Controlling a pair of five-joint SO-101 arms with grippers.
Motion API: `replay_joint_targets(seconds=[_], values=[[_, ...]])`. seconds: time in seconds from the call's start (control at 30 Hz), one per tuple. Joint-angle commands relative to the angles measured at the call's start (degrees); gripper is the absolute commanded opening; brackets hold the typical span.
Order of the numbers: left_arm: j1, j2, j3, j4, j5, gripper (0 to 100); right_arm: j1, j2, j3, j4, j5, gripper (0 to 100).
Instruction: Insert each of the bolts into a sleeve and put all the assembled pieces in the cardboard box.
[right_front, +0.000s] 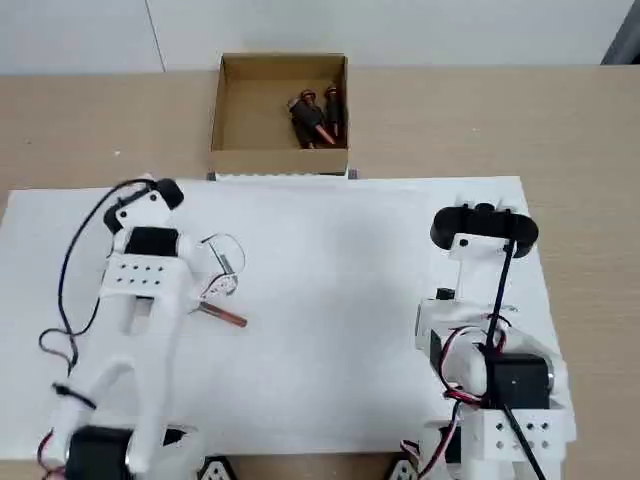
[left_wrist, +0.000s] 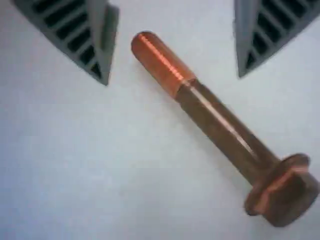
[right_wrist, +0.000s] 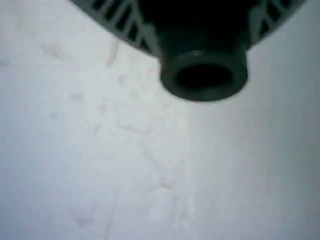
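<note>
A copper bolt (right_front: 224, 316) lies flat on the white sheet (right_front: 340, 300). My left gripper (right_front: 221, 272) hovers just beyond it, open. In the left wrist view the bolt (left_wrist: 220, 130) lies with its threaded end between the two open fingers (left_wrist: 95, 55) and its flanged head farther out, and the left gripper (left_wrist: 172, 75) touches nothing. My right gripper (right_wrist: 200, 30) is shut on a black sleeve (right_wrist: 204, 76), whose open bore faces down above the sheet. In the high view the right gripper (right_front: 447, 300) sits at the right side of the sheet. The cardboard box (right_front: 235, 110) holds three assembled pieces (right_front: 316, 117).
The white sheet covers most of the wooden table (right_front: 560, 130). The box stands just past the sheet's far edge, in the middle. Wide bare sheet lies between the two arms. Cables hang beside both arms.
</note>
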Motion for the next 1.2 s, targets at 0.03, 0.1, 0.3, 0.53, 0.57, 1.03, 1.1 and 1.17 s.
replay_joint_targets(seconds=[0.03, 0.1, 0.3, 0.53, 0.57, 1.03, 1.1, 1.17], values=[[0.1, 5.7, -2.9, -1.5, 2.1, 16, 0.3, -0.5, 0.5, -1.2, -0.6, 0.4], [0.0, 7.8, -3.7, -1.6, 2.1, 16, 0.3, -0.7, 1.3, -1.8, -0.5, 0.4], [-1.4, 10.0, -6.4, -1.9, 2.2, 16, 0.3, -0.8, 1.8, -2.4, -0.5, 0.4], [-5.1, 10.5, -6.3, -2.6, 1.9, 16, 0.3, -0.8, 1.8, -2.4, -0.5, 0.4], [-5.1, 10.5, -6.0, -2.8, 1.9, 16, 0.3, -0.8, 1.8, -2.4, -0.5, 0.4], [-5.2, 10.4, -1.3, -5.3, 1.9, 16, 0.3, -0.7, 1.8, -5.3, -0.5, 0.4], [-5.3, 10.4, -0.9, -6.4, 1.9, 16, 0.3, -0.7, 1.8, -5.1, -0.5, 0.4], [-5.3, 10.4, -0.9, -7.3, 1.9, 16, 0.3, -0.7, 1.8, -4.9, -0.5, 0.4]])
